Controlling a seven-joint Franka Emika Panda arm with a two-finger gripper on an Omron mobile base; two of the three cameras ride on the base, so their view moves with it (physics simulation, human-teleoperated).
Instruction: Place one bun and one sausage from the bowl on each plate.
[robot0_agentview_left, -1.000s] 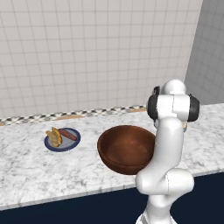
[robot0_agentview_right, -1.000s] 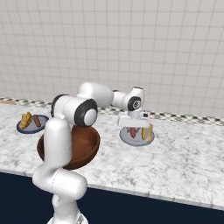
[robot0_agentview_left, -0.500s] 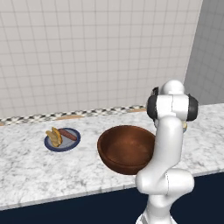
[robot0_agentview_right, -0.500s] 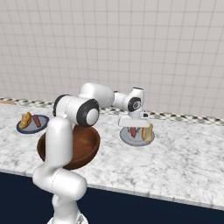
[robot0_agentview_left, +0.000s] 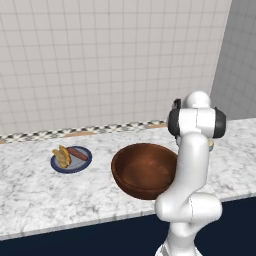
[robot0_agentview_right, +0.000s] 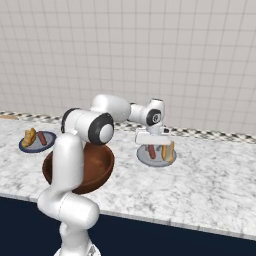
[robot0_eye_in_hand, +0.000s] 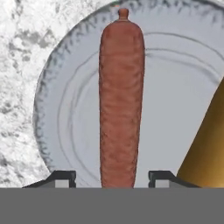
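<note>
Now the hand (robot0_eye_in_hand: 112, 177) hangs just over the pale grey plate (robot0_eye_in_hand: 61, 87), fingers spread either side of a long, rough reddish sausage (robot0_eye_in_hand: 121, 105) lying on it. Beside the sausage sits a smooth golden bun (robot0_eye_in_hand: 205, 153). Left of that plate, the deep round wooden bowl (robot0_agentview_right: 97, 170) rests on the speckled marble tabletop (robot0_agentview_right: 200, 185).

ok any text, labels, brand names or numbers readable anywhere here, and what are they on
None: no words, numbers or signs can be read in any view.
The wooden bowl, the navy-rimmed plate, the grey plate with its sausage and bun, the tiled wall and the marble counter are all bare of text.
</note>
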